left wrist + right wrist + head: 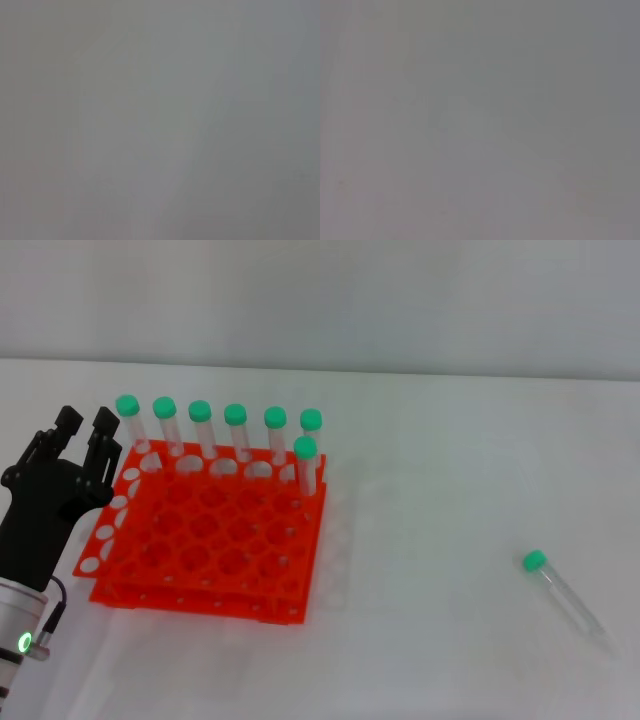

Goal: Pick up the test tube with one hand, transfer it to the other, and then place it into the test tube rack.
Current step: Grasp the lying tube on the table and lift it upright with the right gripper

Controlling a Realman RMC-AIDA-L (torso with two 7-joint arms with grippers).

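One test tube lay on its side on the white table, well apart from the test tube rack and to its right. Seven more green-capped tubes stood upright along the rack's far edge. The left gripper hovered just beside the rack's left edge, its two fingers slightly parted and holding nothing. The right gripper was out of view; both wrist views showed only blank grey.

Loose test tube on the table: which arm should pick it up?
Likely right. The test tube lies far on the robot's right; the left gripper, empty, sits beside the test tube rack. Right gripper isn't in view.
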